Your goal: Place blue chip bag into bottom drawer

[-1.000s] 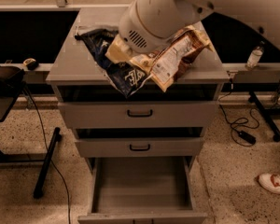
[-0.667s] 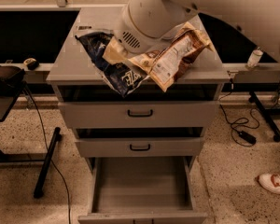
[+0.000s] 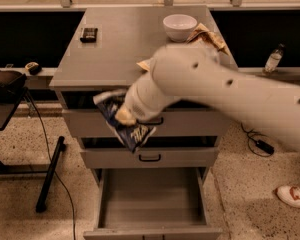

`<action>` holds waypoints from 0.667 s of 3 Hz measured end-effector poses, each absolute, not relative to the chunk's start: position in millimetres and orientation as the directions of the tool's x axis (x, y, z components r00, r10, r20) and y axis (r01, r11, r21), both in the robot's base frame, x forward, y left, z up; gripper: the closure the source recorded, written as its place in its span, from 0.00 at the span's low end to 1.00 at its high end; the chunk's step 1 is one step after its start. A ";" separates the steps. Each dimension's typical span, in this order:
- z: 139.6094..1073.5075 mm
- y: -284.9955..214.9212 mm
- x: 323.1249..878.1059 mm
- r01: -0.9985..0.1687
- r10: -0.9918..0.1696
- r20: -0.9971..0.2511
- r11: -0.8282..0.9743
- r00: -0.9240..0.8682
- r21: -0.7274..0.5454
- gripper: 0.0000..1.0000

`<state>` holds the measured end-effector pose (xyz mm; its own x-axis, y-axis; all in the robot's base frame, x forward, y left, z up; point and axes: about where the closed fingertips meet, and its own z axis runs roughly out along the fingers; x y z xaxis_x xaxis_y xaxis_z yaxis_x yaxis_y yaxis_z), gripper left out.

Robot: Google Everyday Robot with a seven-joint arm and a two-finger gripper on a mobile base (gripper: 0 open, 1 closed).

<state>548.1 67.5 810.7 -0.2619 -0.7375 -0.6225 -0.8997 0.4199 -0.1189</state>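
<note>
A grey cabinet (image 3: 130, 44) stands with its bottom drawer (image 3: 152, 201) open. The robot arm (image 3: 230, 94) crosses the upper drawer fronts. Its gripper (image 3: 124, 115) clasps the blue chip bag (image 3: 130, 132), which dangles above the open drawer. This looks like mid-carry; next it should lower the bag inside and release it.

The bottom drawer (image 3: 152, 206) stands pulled out toward the near side, its grey floor open from above between its two side walls. The gripper (image 3: 124, 116), at the end of the arm (image 3: 230, 91) that crosses in from the right, grips the blue chip bag (image 3: 131, 133) in front of the top drawer (image 3: 87, 125), left of centre and above the open drawer. The bag's lower end hangs before the middle drawer (image 3: 190, 157); whether it touches that front is hard to tell. On the floor to the left, a black stand leg (image 3: 50, 173) lies near the cabinet. A shoe (image 3: 293, 196) sits at the far right.
</note>
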 end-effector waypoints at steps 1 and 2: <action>716.3 66.7 530.9 -0.906 -0.746 -0.589 0.419 -0.312 -0.051 1.00; 697.0 66.6 524.3 -0.909 -0.751 -0.578 0.415 -0.319 -0.036 1.00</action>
<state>524.3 66.6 697.0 -0.3192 -0.7506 -0.5785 -0.9092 0.4148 -0.0365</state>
